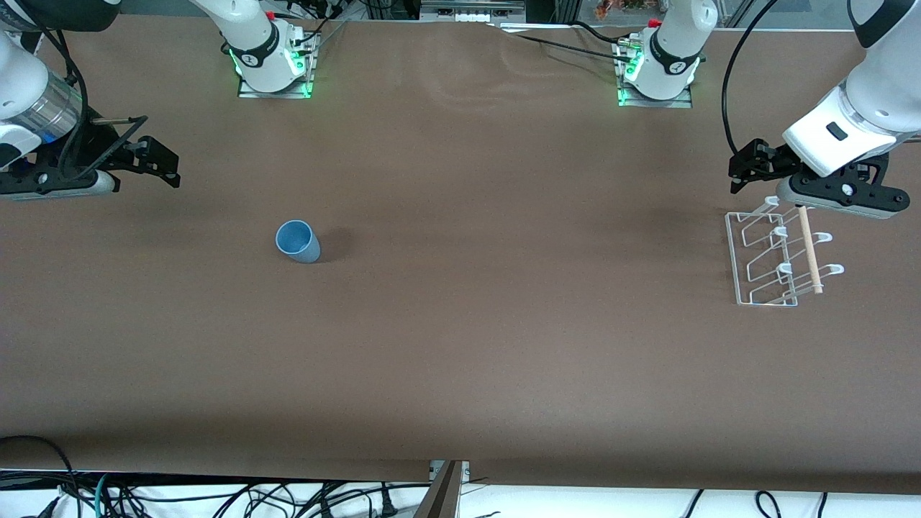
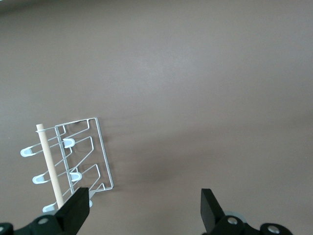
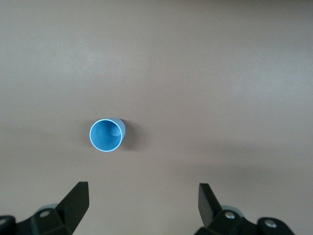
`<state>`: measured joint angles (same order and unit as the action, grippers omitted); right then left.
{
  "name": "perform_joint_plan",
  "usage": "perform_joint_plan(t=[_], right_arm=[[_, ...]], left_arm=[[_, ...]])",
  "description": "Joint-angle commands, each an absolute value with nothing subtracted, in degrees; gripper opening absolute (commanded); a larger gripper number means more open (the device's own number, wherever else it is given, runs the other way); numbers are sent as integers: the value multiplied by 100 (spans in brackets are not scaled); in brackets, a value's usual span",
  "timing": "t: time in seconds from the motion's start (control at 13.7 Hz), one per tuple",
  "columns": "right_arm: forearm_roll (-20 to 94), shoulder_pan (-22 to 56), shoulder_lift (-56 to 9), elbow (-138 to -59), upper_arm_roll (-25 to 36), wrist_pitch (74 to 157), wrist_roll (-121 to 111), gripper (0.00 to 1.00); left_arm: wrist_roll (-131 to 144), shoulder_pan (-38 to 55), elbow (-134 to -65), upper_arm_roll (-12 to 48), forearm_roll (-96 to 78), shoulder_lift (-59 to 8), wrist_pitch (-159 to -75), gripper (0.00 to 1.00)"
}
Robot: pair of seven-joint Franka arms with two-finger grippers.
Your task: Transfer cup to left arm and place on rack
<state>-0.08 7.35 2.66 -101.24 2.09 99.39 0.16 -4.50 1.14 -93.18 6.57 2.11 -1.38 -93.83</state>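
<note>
Standing upright on the table (image 1: 460, 345), the cup (image 1: 298, 241) is toward the right arm's end. Near it, the right claw (image 1: 162, 162) hangs with fingers apart. Above the rack (image 1: 781, 262), the left claw (image 1: 748, 165) waits, fingers apart.

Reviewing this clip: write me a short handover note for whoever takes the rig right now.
Right gripper: open, empty, up in the air at the right arm's end of the table, short of the cup.
Left gripper: open, empty, over the table beside the rack; waiting.
Cup: upright on the table, mouth up, toward the right arm's end, untouched.
Rack: on the table at the left arm's end, no cup on it.
Done: nothing yet.
Left: right arm picks up the cup, hands it to the left gripper, left arm sets it on the rack.
</note>
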Motion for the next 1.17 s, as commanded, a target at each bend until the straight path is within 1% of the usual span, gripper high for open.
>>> perform_joint_plan(t=[0.0,0.73,1.1], right_arm=[[-79,721,264,-10116,167,10001,148,99],[-53,800,255,-9897,167,9905,106,99],[-44,800,229,-9931,176,9888,70,99]], left_arm=[[-378,123,-9299,668,123,-141,-9431,100],[-378,123,-9299,677,114,-141,-9431,100],[-378,123,-9299,677,114,-141,-9431,100]])
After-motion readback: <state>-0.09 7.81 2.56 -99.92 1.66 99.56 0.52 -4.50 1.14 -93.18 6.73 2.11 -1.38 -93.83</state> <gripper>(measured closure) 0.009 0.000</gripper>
